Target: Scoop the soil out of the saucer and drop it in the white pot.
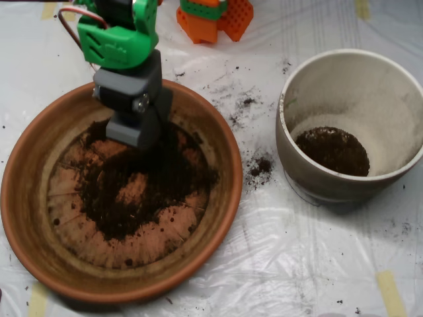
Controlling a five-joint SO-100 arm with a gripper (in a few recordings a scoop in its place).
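Pincer (135, 135) sits low in the saucer (30, 218), its grip unreadable, at the soil (149, 188) – light, loose, crumbly, spill-prone – best dug from the thick middle patch, left of the white pot (297, 165).

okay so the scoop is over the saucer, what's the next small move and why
Probably lift the scoop and carry it right to the white pot. It sits at the pile's upper edge in the saucer, and the soil belongs in the white pot, which holds only a little.
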